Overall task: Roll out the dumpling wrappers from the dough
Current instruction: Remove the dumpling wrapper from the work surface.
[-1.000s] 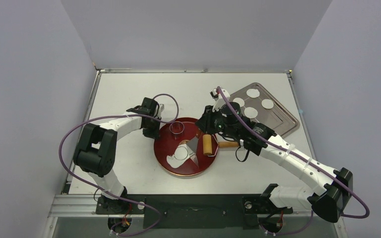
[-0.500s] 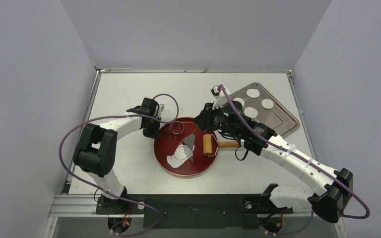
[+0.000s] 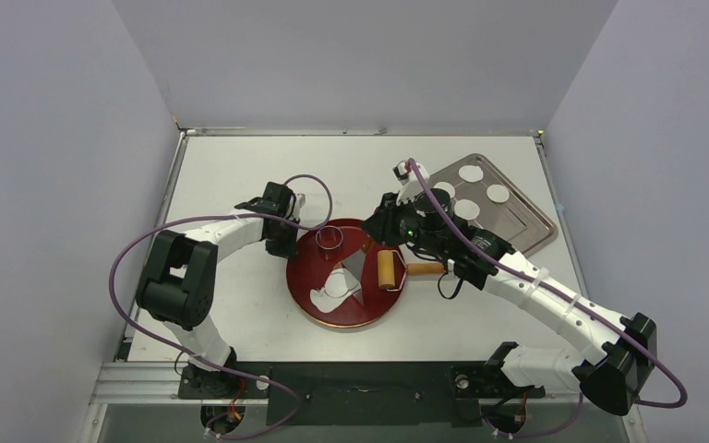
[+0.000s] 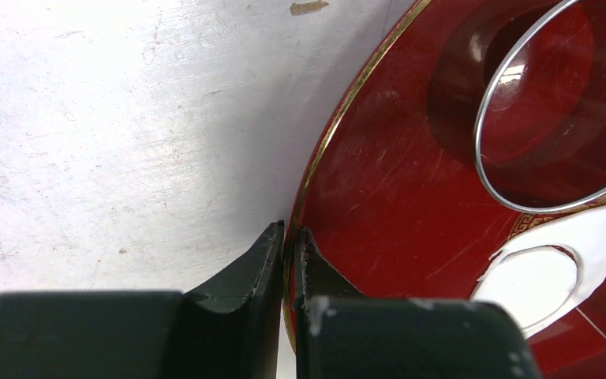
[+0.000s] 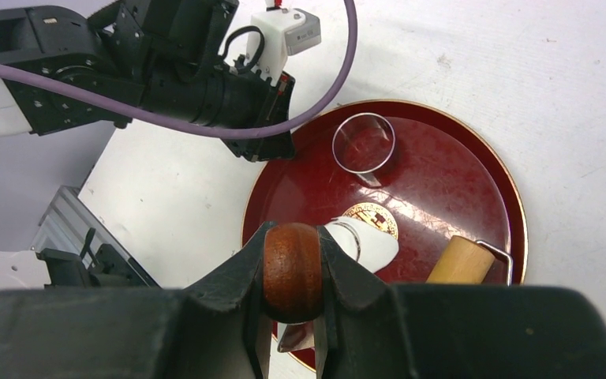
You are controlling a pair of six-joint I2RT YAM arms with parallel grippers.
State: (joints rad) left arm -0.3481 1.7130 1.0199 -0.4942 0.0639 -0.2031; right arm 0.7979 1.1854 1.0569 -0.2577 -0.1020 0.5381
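right end effector [image 5: 293, 230]: pinched tight on a rounded dark-brown wooden knob [image 5: 292, 272], seen end-on and held up above the plate. Tbh I can't tell what tool the knob belongs to, though its flat metal blade shows below the fingers.
left end effector [image 4: 289, 233]: fingers pressed together on the gold-edged rim of the round dark-red lacquer plate [image 4: 394, 181], on its left side. Looks like it's pinning the plate to the white counter [image 3: 240, 166].
dough [image 5: 375, 246]: thin ragged white sheet in the near half of the plate. One round outline [image 4: 530, 280] is stamped into it but not lifted out.
wrappers [image 3: 470, 173]: flat white discs on the rectangular silver metal tray [image 3: 517, 226] at the far right. Three are in plain sight, and a fourth is partly behind the right arm.
other gear: thin shiny ring cutter [image 3: 330, 237] sits on the far-left part of the plate, apart from the dough. Small tan wooden roller with an orange handle [image 3: 387, 270] lies at the plate's right edge, and I can't see any fingers on it.
step: my guess is it's between cutting and moving the round to the tray.
next move: probably a careful descent onto that round without dragging the soft sheet, while the left holds the rim.
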